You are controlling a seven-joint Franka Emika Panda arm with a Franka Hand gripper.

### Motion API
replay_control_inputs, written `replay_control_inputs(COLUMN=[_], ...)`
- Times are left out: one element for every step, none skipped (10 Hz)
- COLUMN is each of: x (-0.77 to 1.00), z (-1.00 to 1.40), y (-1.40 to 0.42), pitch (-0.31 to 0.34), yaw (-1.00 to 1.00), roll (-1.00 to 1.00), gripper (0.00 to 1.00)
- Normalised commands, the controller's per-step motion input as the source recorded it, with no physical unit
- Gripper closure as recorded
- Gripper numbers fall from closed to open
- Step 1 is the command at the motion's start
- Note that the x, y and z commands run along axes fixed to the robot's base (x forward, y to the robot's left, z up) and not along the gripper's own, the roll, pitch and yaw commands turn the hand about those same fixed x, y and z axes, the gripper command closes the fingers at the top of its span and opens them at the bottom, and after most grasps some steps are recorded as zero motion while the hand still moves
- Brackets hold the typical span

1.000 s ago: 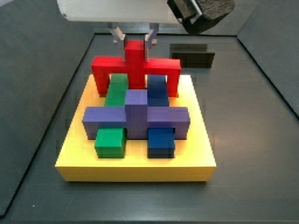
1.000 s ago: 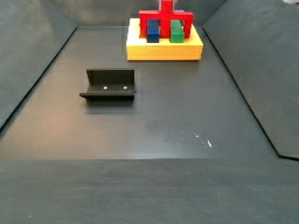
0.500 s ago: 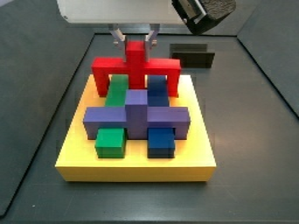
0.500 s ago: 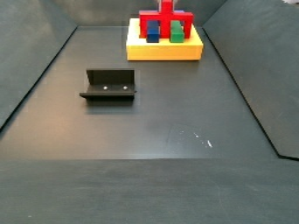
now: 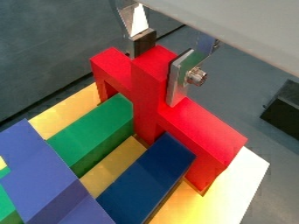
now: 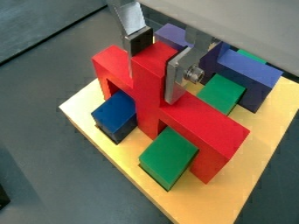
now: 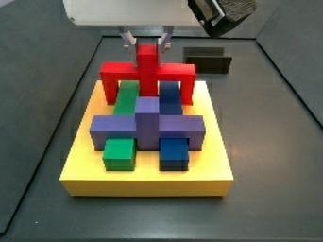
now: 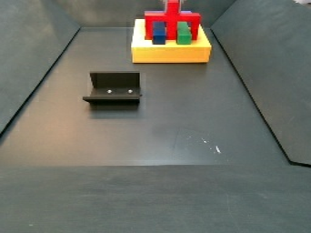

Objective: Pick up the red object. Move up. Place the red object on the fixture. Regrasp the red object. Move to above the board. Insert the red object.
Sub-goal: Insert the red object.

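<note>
The gripper (image 5: pixel 163 59) stands over the far edge of the yellow board (image 7: pixel 147 178), its silver fingers (image 6: pixel 176 77) clamped on the upright stem of the red object (image 5: pixel 160 114). In both wrist views the red legs straddle a green block (image 5: pixel 91 134) and a blue block (image 5: pixel 152 178), reaching the board. The fixture (image 8: pixel 113 89) sits well apart on the dark floor (image 8: pixel 158 146)
</note>
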Motion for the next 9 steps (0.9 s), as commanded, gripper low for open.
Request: replay_control_inputs(x=[0.14, 0.07, 0.00, 0.00, -0.05, 0.00, 0.00, 0.00, 0.03], z=[-0.20, -0.22, -0.24, -0.25, -0.15, -0.09, -0.11, -0.15, -0.08], y=[0.00, 0.00, 0.00, 0.00, 0.00, -0.04, -0.01, 0.00, 0.00], pitch=[-0.037, -0.051, -0.066, -0.067, -0.086, -0.099, -0.087, -0.086, -0.083], yaw=[0.00, 0.00, 0.00, 0.00, 0.00, 0.00, 0.00, 0.00, 0.00], roll=[0.00, 0.00, 0.00, 0.01, 0.00, -0.02, -0.01, 0.00, -0.05], gripper=[1.00, 1.00, 1.00, 1.00, 1.00, 1.00, 1.00, 1.00, 1.00])
